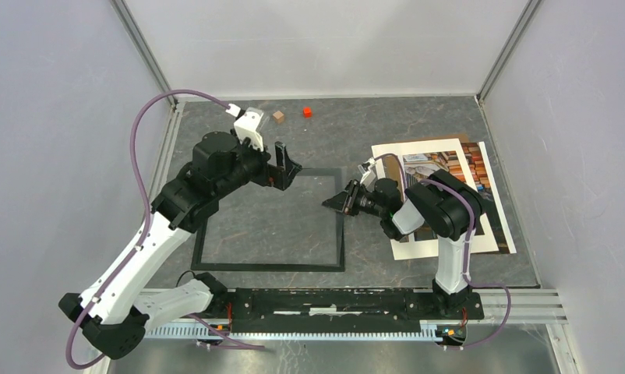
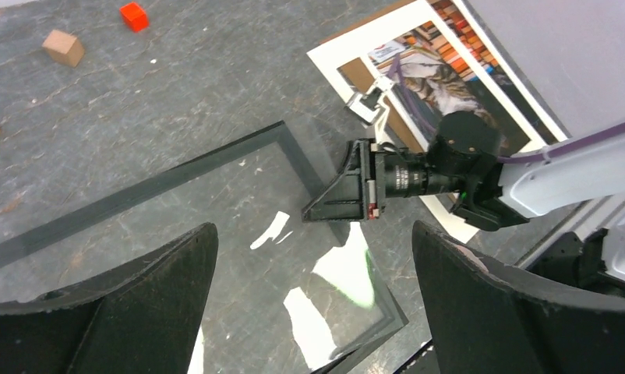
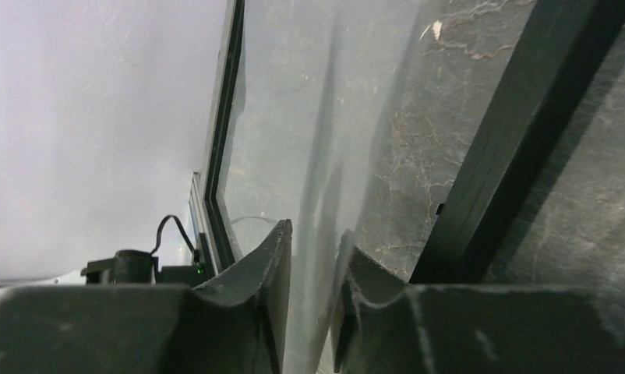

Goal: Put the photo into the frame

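Observation:
The black frame [image 1: 270,266] lies flat mid-table, its glass reflecting light [image 2: 138,199]. To its right lies the photo [image 1: 442,164], a picture of books with a white border around it, partly hidden under my right arm [image 2: 418,58]. My left gripper [image 1: 288,167] hovers over the frame's far right part, wide open and holding nothing [image 2: 313,230]. My right gripper [image 1: 334,201] sits low at the frame's right edge [image 2: 317,212]. Its jaws stand a narrow gap apart [image 3: 317,241] with the glass between them, just beside the frame's black bar [image 3: 512,132].
A red cube [image 1: 306,111] and a brown cube [image 1: 278,117] sit near the back wall. Grey enclosure walls close in on the left, back and right. The arms' mounting rail [image 1: 333,300] runs along the near edge.

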Tool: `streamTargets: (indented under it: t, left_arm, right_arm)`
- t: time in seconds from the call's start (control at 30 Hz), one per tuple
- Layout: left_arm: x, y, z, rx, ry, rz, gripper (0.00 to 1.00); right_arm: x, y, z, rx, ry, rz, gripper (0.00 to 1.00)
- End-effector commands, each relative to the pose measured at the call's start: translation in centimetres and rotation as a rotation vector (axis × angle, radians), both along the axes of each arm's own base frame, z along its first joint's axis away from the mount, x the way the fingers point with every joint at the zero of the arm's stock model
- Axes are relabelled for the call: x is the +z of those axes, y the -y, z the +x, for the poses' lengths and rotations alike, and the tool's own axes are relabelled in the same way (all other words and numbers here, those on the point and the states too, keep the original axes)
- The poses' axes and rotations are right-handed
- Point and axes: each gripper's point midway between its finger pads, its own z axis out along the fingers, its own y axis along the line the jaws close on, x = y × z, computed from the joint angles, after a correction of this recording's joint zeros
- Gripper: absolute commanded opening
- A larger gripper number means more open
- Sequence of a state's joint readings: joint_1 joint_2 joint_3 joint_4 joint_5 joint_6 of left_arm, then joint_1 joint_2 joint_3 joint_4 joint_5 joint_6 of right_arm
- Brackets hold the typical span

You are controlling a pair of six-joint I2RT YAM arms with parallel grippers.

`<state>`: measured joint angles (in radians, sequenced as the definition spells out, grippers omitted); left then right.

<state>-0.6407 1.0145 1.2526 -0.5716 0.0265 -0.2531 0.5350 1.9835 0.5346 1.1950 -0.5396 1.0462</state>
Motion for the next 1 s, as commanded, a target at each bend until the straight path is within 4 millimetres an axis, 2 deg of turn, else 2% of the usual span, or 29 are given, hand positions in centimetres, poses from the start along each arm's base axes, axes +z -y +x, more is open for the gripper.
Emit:
streamTargets:
  t: [0.0,0.1,0.2,0.3,0.37,0.47,0.6,0.73,0.87,0.97]
  left_arm:
    - [-0.7,-2.0,0.6,0.11,0.014,0.025,1.0]
    - [-3.6,-4.6,1.4,0.261,-0.067,0.105,1.0]
    - [-5.2,-6.5,1.6,0.346,-0.133,0.129,1.0]
    - [-5.3,-7.8,1.5,0.402,-0.169,0.085,1.0]
    - [-4.0,-7.0,1.0,0.367,-0.157,0.019,1.0]
    - [-0.9,-5.4,0.1,0.281,-0.12,-0.089,1.0]
    - [4.4,-3.8,-1.5,0.152,-0.037,-0.207,1.0]
    - [8.9,-3.4,-3.5,0.063,0.053,-0.285,1.0]
    - [11.3,-4.0,-5.2,0.021,0.129,-0.304,1.0]
    - [12.1,-4.7,-6.1,0.016,0.169,-0.312,1.0]
  right_arm:
    - [1.3,-0.2,1.5,-0.036,0.098,-0.016,0.18]
    - [0.6,-0.1,1.8,-0.02,0.11,-0.074,0.01]
    - [0.9,-0.1,1.9,-0.005,0.113,-0.079,0.0]
    - [2.7,-0.7,2.1,0.027,0.128,-0.032,0.0]
    - [4.6,-1.1,2.2,0.04,0.148,0.005,0.0]
    - [7.9,-1.2,1.9,0.048,0.19,0.046,0.0]
    - [11.4,-0.9,1.6,0.03,0.233,0.064,0.0]
    - [14.9,-2.1,1.2,0.049,0.277,0.08,0.0]
    - [18.5,-4.5,0.5,0.088,0.304,0.114,0.0]
    - [22.0,-6.8,0.3,0.112,0.338,0.144,0.0]
